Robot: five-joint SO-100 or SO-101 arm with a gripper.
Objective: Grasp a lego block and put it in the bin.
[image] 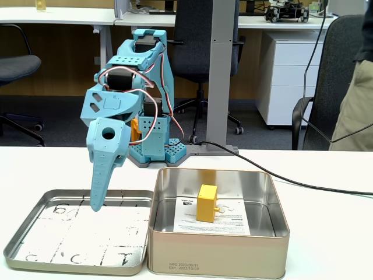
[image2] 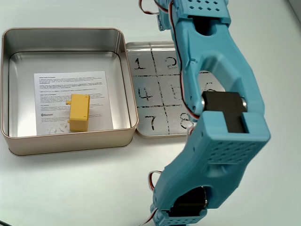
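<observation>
The yellow lego block [image: 207, 203] [image2: 79, 112] lies inside the bin [image: 215, 252] [image2: 66, 143], a deep silver tin, on the white printed sheet [image: 236, 220] [image2: 56, 92] at its bottom. My blue gripper [image: 96, 204] points down over the shallow tin lid [image: 35, 236] [image2: 146, 75] with black numbers. That lid lies left of the bin in the front fixed view. The fingers taper to a single tip and look shut, with nothing between them. In the fixed view from above, the blue arm [image2: 211, 70] hides the gripper. Block and gripper are well apart.
The arm's base [image: 154, 149] stands on the white table behind the two tins. A black cable [image: 291, 182] runs across the table behind the bin. Office chairs, desks and a person's leg [image: 356, 116] are beyond the table.
</observation>
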